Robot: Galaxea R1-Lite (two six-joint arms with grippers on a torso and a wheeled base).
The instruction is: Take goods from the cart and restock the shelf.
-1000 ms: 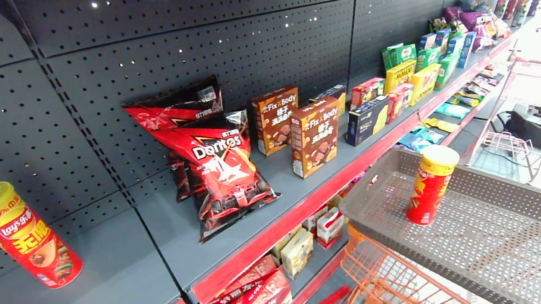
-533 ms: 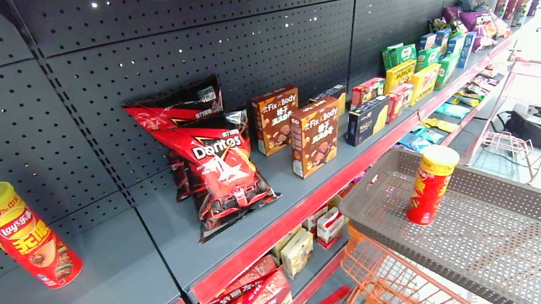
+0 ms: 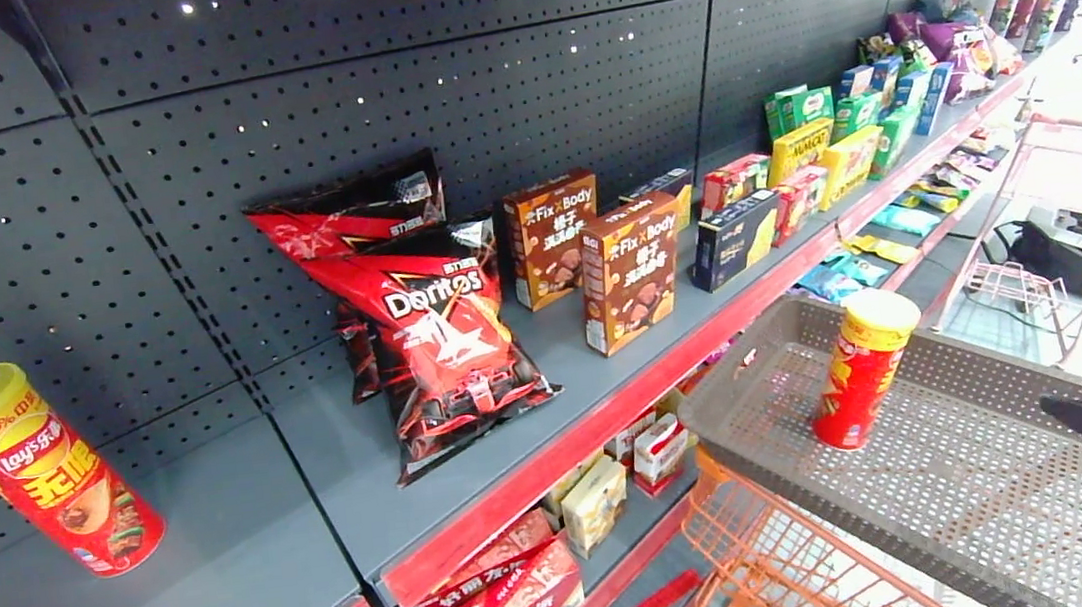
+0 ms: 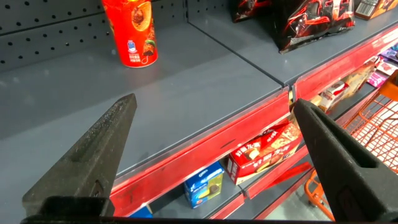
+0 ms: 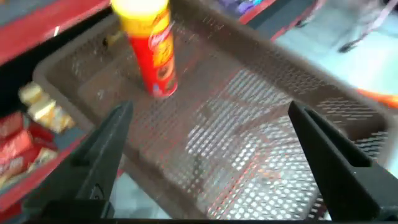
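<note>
A red chip can with a yellow lid [image 3: 860, 369] stands upright in the cart's grey perforated tray [image 3: 1004, 496], near its shelf-side corner. A matching can [image 3: 36, 472] stands on the grey shelf [image 3: 226, 558] at the far left. My right gripper [image 3: 1081, 415] hangs over the tray to the right of the cart's can, apart from it. In the right wrist view it [image 5: 209, 109] is open and holds nothing, with the can [image 5: 151, 46] ahead of it. My left gripper [image 4: 214, 102] is open and holds nothing, just off the shelf's front edge, with the shelf can [image 4: 130, 31] beyond.
Red chip bags [image 3: 434, 335] and brown boxes [image 3: 628, 274] stand mid-shelf, with more boxes [image 3: 817, 154] to the right. The shelf between the left can and the bags is bare. Below are the orange cart frame [image 3: 779, 560] and lower-shelf goods [image 3: 502, 599]. A pink cart [image 3: 1072, 187] stands behind.
My right gripper has come into the head view at the right edge, over the cart tray. Both cans and the shelf goods have stayed put.
</note>
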